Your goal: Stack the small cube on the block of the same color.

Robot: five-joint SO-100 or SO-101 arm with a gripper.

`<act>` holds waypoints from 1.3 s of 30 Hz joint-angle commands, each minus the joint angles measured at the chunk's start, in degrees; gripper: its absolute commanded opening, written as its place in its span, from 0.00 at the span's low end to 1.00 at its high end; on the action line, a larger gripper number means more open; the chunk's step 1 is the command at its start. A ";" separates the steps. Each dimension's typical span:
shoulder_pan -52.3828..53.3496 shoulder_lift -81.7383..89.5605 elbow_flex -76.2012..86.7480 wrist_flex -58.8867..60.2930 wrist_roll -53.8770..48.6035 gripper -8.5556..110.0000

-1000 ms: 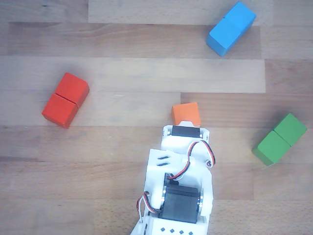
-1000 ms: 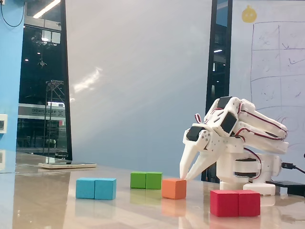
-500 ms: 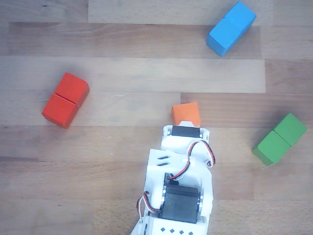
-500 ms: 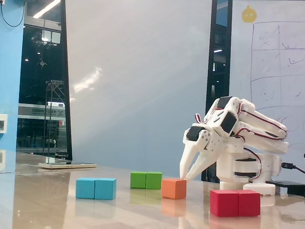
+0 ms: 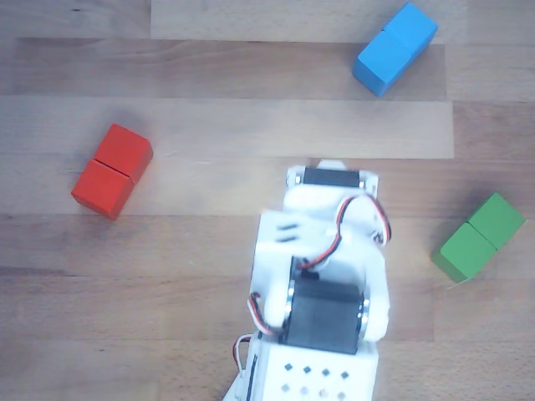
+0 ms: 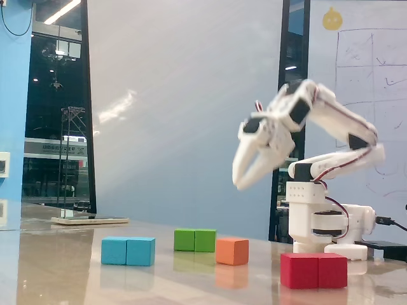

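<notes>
Looking down in the other view first: my arm fills the lower middle, white shell w/ black servo and red/black/white wires on top, reaching up-frame. My claw is hidden under the arm's own body here, so I can't tell its opening from this view, and the small cube is covered too. Surface is a wooden table (image 5: 209,75) of long pale planks. Red block (image 5: 112,170) lies left, long axis diagonal; blue block (image 5: 395,48) top right, also diagonal; green block (image 5: 480,236) at right, same slant.

Fixed view, from the side: my arm is lifted high off its base, elbow bent, wrist tipped down-left. My claw (image 6: 240,182) hangs in the air well above the blocks, motion-blurred; jaws are shut, holding nothing. Small cube (image 6: 231,251) sits flat on the glossy tabletop, one face toward the camera, no long axis, just right of the green block, left of the red block, below my claw. Behind: pale wall, dark window at left, whiteboard (image 6: 369,76) w/ sketches at right.
</notes>
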 commanded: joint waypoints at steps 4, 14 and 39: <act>-0.44 -21.97 -29.62 0.35 -0.09 0.07; -0.44 -39.81 -44.47 22.85 -0.09 0.08; 19.60 -42.36 -42.10 23.03 0.00 0.08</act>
